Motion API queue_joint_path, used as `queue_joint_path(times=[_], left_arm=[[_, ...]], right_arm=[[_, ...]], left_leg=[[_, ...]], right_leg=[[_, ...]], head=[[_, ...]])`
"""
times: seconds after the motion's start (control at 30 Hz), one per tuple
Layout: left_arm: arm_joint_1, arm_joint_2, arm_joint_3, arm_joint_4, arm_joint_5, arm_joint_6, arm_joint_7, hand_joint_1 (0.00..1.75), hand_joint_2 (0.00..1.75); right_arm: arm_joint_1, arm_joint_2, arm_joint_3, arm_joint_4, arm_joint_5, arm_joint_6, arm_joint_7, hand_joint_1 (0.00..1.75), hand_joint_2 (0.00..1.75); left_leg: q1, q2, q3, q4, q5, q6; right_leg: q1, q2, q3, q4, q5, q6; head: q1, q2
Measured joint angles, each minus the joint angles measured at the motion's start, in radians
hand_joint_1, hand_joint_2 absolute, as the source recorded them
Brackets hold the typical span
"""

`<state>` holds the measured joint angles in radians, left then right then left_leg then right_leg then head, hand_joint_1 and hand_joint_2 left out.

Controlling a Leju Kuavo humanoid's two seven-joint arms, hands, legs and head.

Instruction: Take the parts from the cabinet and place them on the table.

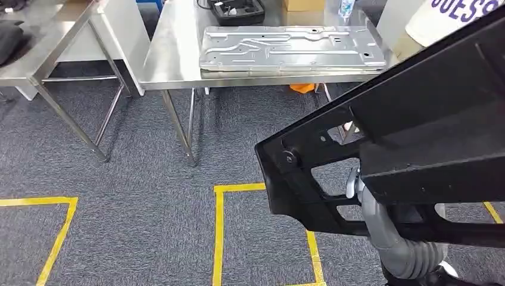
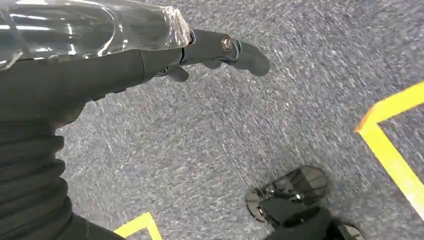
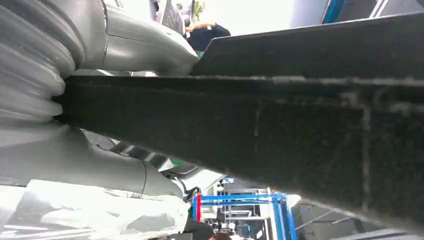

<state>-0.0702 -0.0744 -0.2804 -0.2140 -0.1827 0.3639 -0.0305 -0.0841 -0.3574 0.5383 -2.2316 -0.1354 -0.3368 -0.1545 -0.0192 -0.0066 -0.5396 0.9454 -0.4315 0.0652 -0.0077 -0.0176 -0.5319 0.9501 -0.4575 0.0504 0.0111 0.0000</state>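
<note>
Black plastic part (image 1: pixel 417 119) clamped in right hand (image 3: pixel 100 75), carried before steel bench (image 1: pixel 172 65); left hand (image 2: pixel 150 55) hangs empty, fingers extended.

Black plastic part (image 1: pixel 417 137) cut off by the head view's right edge, hiding most of the right hand (image 3: pixel 75 100), grey metal panel's (image 1: pixel 289 49) right corner hidden behind it, table (image 1: pixel 172 65) cropped at top, left hand's fingers (image 2: pixel 235 50) partly hidden.
</note>
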Motion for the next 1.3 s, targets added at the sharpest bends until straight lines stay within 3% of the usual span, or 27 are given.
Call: queue_joint_path(times=[0.07, 0.13, 0.17, 0.2, 0.23, 0.3, 0.33, 0.37, 0.5, 0.53, 0.57, 0.6, 0.67, 0.73, 0.77, 0.8, 0.87, 0.9, 0.93, 0.97, 1.03, 1.1, 1.13, 1.2, 1.23, 1.27, 1.3], left_arm=[[0.0, 0.001, 0.001, 0.0, 0.002, 0.0, -0.001, 0.0, 1.75], [-0.001, 0.002, 0.001, 0.0, 0.004, 0.0, -0.001, 0.0, 1.75], [0.0, 0.002, 0.001, 0.0, 0.005, 0.0, -0.001, 0.0, 1.75], [0.001, 0.002, 0.001, 0.0, 0.005, 0.0, -0.001, 0.0, 1.75], [0.001, 0.002, 0.001, 0.0, 0.005, 0.0, -0.001, 0.0, 1.75], [0.001, 0.002, 0.001, 0.0, 0.006, 0.0, -0.001, 0.0, 1.75], [0.001, 0.002, 0.001, 0.0, 0.006, 0.0, -0.001, 0.0, 1.75], [0.001, 0.002, 0.001, 0.0, 0.006, 0.0, -0.001, 0.0, 1.75], [0.0, 0.001, 0.002, 0.0, 0.008, -0.002, 0.0, 0.0, 1.75], [0.0, 0.001, 0.002, 0.0, 0.008, -0.002, 0.0, 0.0, 1.75], [-0.002, 0.001, 0.001, 0.0, 0.009, -0.003, 0.0, 0.0, 1.75], [-0.003, 0.0, 0.001, 0.0, 0.01, -0.002, -0.002, 0.0, 1.75], [-0.005, 0.001, 0.002, 0.0, 0.013, -0.003, -0.002, 0.0, 1.75], [0.003, 0.001, 0.002, 0.0, 0.012, -0.003, -0.002, 0.0, 1.75], [0.006, 0.001, 0.002, 0.0, 0.012, -0.003, -0.001, 0.0, 1.75], [0.007, 0.001, 0.001, 0.0, 0.012, -0.003, -0.001, 0.0, 1.75], [0.005, 0.001, 0.001, 0.0, 0.012, -0.003, -0.001, 0.0, 1.75], [0.007, 0.0, 0.001, 0.0, 0.012, -0.003, -0.001, 0.0, 1.75], [0.006, 0.0, 0.001, 0.0, 0.012, -0.003, 0.0, 0.0, 1.75], [0.001, 0.0, 0.001, 0.0, 0.012, -0.003, 0.0, 0.0, 1.75], [0.003, 0.0, 0.001, 0.0, 0.012, -0.003, 0.002, 0.0, 1.75], [0.003, 0.003, 0.002, 0.0, 0.012, -0.003, 0.002, 0.0, 1.75], [0.003, 0.004, 0.002, 0.0, 0.013, -0.003, 0.002, 0.0, 1.75], [0.002, 0.004, 0.002, 0.0, 0.013, -0.003, 0.002, 0.0, 1.75], [0.003, 0.004, 0.002, 0.0, 0.014, -0.004, 0.002, 0.0, 1.75], [0.003, 0.004, 0.002, 0.0, 0.015, -0.003, 0.002, 0.0, 1.75], [0.003, 0.004, 0.002, 0.0, 0.016, -0.003, 0.002, 0.0, 1.75]], right_arm=[[0.0, 0.0, 0.0, 0.0, 0.0, 0.0, 0.0, 1.75, 1.75], [0.002, -0.001, 0.0, 0.001, 0.0, 0.002, 0.0, 1.75, 1.75], [0.002, -0.001, 0.0, 0.003, 0.0, 0.002, 0.0, 1.75, 1.75], [0.002, -0.001, 0.0, 0.003, 0.0, 0.002, 0.0, 1.75, 1.75], [0.003, -0.001, 0.0, 0.004, 0.0, 0.002, 0.0, 1.75, 1.75], [0.003, -0.001, 0.0, 0.004, 0.0, 0.002, 0.0, 1.75, 1.75], [0.003, -0.001, 0.0, 0.004, 0.0, 0.002, 0.0, 1.75, 1.75], [0.003, -0.001, 0.0, 0.004, 0.0, 0.002, 0.0, 1.75, 1.75], [0.002, -0.001, 0.0, 0.004, -0.001, 0.004, -0.003, 1.75, 1.75], [0.001, -0.002, 0.0, 0.004, -0.001, 0.005, -0.003, 1.75, 1.75], [0.001, 0.0, 0.0, 0.004, -0.001, 0.006, -0.004, 1.75, 1.75], [0.0, 0.0, 0.0, 0.004, -0.001, 0.007, -0.004, 1.75, 1.75], [0.0, 0.0, 0.0, 0.004, -0.002, 0.008, -0.005, 1.75, 1.75], [0.001, 0.0, 0.0, 0.006, -0.003, 0.01, -0.005, 1.75, 1.75], [0.001, 0.0, 0.0, 0.006, -0.003, 0.011, -0.005, 1.75, 1.75], [0.001, 0.0, 0.0, 0.007, -0.003, 0.011, -0.005, 1.75, 1.75], [0.001, 0.0, 0.0, 0.007, -0.003, 0.011, -0.005, 1.75, 1.75], [0.001, 0.0, 0.0, 0.008, -0.003, 0.011, -0.005, 1.75, 1.75], [-0.002, 0.0, 0.0, 0.008, -0.003, 0.014, -0.006, 1.75, 1.75], [-0.001, 0.001, 0.0, 0.008, -0.003, 0.014, -0.006, 1.75, 1.75], [-0.001, 0.0, 0.0, 0.008, -0.004, 0.015, -0.007, 1.75, 1.75], [-0.001, 0.0, 0.0, 0.008, -0.004, 0.018, -0.008, 1.75, 1.75], [-0.002, 0.0, -0.002, 0.008, -0.003, 0.02, -0.009, 1.75, 1.75], [0.001, 0.0, -0.002, 0.008, -0.003, 0.021, -0.009, 1.75, 1.75], [0.002, 0.0, -0.003, 0.008, -0.003, 0.021, -0.009, 1.75, 1.75], [0.002, 0.0, -0.003, 0.008, -0.004, 0.021, -0.009, 1.75, 1.75], [0.002, 0.0, -0.003, 0.008, -0.004, 0.022, -0.009, 1.75, 1.75]], left_leg=[[0.005, -0.001, 0.011, -0.003, 0.0, 0.011], [0.002, -0.002, 0.016, -0.003, -0.006, 0.019], [-0.002, -0.002, 0.019, -0.003, -0.01, 0.024], [-0.005, -0.003, 0.022, -0.003, -0.013, 0.026], [-0.008, -0.005, 0.027, -0.003, -0.017, 0.027], [-0.013, -0.01, 0.042, -0.003, -0.027, 0.029], [-0.015, -0.014, 0.056, -0.003, -0.036, 0.029], [-0.015, -0.015, 0.066, -0.004, -0.044, 0.028], [-0.006, -0.014, 0.061, -0.013, -0.058, 0.007], [-0.008, -0.014, 0.065, -0.017, -0.061, 0.004], [-0.011, -0.013, 0.07, -0.012, -0.071, -0.002], [-0.01, -0.011, 0.056, 0.025, -0.084, -0.009], [0.001, -0.011, -0.046, 0.201, -0.143, -0.021], [0.012, -0.011, -0.144, 0.334, -0.157, -0.031], [0.018, -0.01, -0.161, 0.331, -0.131, -0.039], [0.024, -0.01, -0.154, 0.28, -0.078, -0.047], [0.035, -0.002, -0.094, 0.09, 0.056, -0.06], [0.034, 0.003, -0.073, 0.054, 0.055, -0.062], [0.023, 0.003, -0.058, 0.032, 0.041, -0.053], [0.023, 0.004, -0.061, 0.036, 0.032, -0.037], [0.019, 0.001, -0.056, 0.029, 0.02, -0.018], [0.021, -0.003, -0.028, 0.021, 0.008, -0.001], [0.02, -0.004, -0.019, 0.021, 0.002, 0.005], [0.016, -0.005, 0.001, 0.021, -0.017, 0.012], [0.014, -0.006, 0.012, 0.021, -0.028, 0.014], [0.012, -0.008, 0.026, 0.021, -0.038, 0.014], [0.011, -0.011, 0.041, 0.021, -0.05, 0.013]], right_leg=[[-0.003, 0.004, -0.02, 0.058, -0.029, 0.005], [-0.003, 0.005, -0.101, 0.21, -0.097, 0.006], [-0.003, 0.005, -0.16, 0.31, -0.13, 0.007], [-0.002, 0.005, -0.191, 0.354, -0.135, 0.006], [-0.002, 0.005, -0.201, 0.356, -0.121, 0.004], [0.004, 0.005, -0.155, 0.237, -0.036, -0.008], [0.009, 0.007, -0.09, 0.103, 0.034, -0.019], [0.015, 0.009, -0.05, 0.022, 0.05, -0.028], [0.027, 0.009, -0.038, 0.007, 0.027, -0.04], [0.026, 0.009, -0.036, 0.001, 0.026, -0.042], [0.013, 0.008, -0.022, -0.013, 0.029, -0.042], [0.015, 0.008, -0.01, -0.021, 0.025, -0.045], [0.014, 0.004, 0.005, -0.02, 0.011, -0.048], [0.011, 0.005, 0.025, -0.02, -0.008, -0.046], [0.008, 0.006, 0.039, -0.02, -0.018, -0.043], [0.004, 0.006, 0.056, -0.02, -0.03, -0.038], [-0.003, 0.006, 0.097, -0.021, -0.058, -0.027], [-0.003, 0.006, 0.107, -0.025, -0.07, -0.02], [0.001, 0.006, 0.108, -0.022, -0.079, -0.011], [0.0, 0.006, 0.108, -0.027, -0.081, -0.007], [-0.004, 0.006, 0.114, -0.016, -0.076, 0.002], [-0.007, 0.007, 0.081, 0.065, -0.076, 0.006], [-0.007, 0.007, 0.034, 0.139, -0.089, 0.007], [-0.005, 0.008, -0.086, 0.295, -0.151, 0.009], [-0.005, 0.007, -0.133, 0.337, -0.177, 0.008], [-0.004, 0.008, -0.159, 0.336, -0.178, 0.007], [-0.003, 0.008, -0.162, 0.301, -0.159, 0.004]], head=[[0.001, 0.0], [0.004, 0.0], [0.005, 0.0], [0.005, 0.0], [0.005, 0.0], [0.005, 0.0], [0.005, 0.0], [0.005, 0.0], [0.007, 0.0], [0.008, 0.0], [0.008, 0.0], [0.004, 0.0], [0.001, 0.0], [0.002, 0.0], [0.002, 0.0], [0.002, 0.0], [0.001, 0.0], [0.002, 0.0], [-0.001, 0.0], [0.0, 0.0], [0.002, 0.0], [0.005, 0.0], [0.007, 0.0], [0.009, 0.0], [0.009, 0.0], [0.01, 0.0], [0.01, 0.0]])
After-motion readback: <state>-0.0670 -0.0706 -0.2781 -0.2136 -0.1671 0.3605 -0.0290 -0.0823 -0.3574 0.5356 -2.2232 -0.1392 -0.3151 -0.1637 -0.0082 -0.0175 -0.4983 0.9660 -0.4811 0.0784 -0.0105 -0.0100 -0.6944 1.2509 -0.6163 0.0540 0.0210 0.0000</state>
